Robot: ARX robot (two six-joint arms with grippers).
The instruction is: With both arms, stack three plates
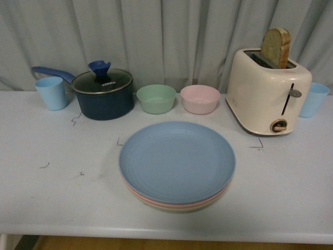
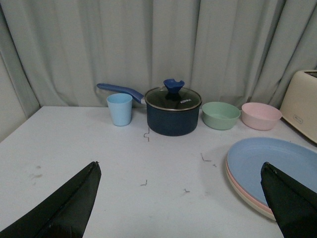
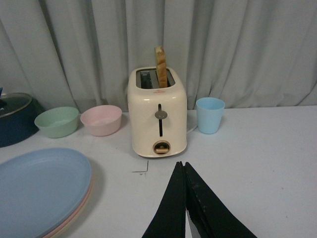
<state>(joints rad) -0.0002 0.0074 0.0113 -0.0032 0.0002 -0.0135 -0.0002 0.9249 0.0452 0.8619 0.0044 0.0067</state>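
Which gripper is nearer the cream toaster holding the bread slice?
Right. The right gripper, jaws shut, sits just in front of the cream toaster. The left gripper, jaws open, is across the plate stack, with only the toaster's edge in its view.

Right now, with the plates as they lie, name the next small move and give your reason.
Probably none on the plates: keep both arms back. The blue plate already sits on the pink plate and beige plate, edges roughly aligned. The left gripper is open and empty, the right gripper shut on nothing.
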